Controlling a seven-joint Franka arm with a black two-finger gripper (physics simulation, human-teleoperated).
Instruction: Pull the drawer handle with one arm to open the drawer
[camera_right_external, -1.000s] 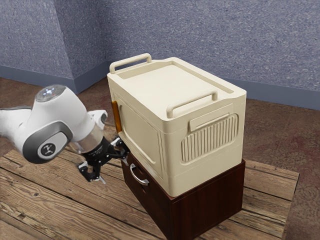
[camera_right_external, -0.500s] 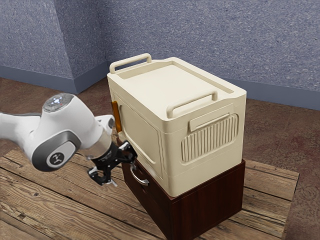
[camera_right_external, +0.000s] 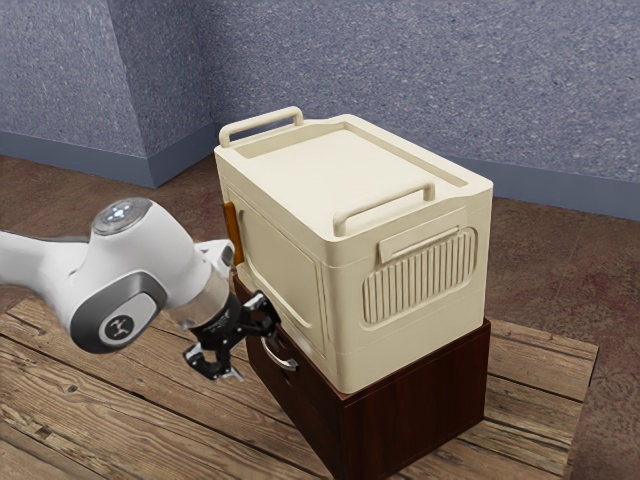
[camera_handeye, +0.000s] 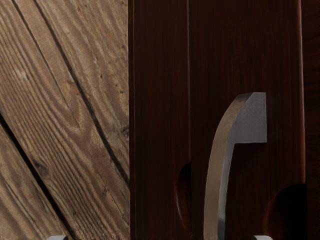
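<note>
Claw and arm sit lower and further toward the exterior view's right than in the two earlier frames, so the claw is now nearer the curved metal handle. The handle has kept its place on the front of the dark wooden drawer, which remains shut, flush with its cabinet. The cream box on top of the cabinet and the orange-brown strip on the box's front have stayed put as well. The cabinet stands on the plank counter, a strip of bare planks between it and the counter edge at the exterior view's right. As for the claw, it is spread wide and has hold of nothing: in the wrist view its two fingertips are well apart, one over the counter's planks, the other over the cabinet's front, and the handle runs between them with a gap on either side
</note>
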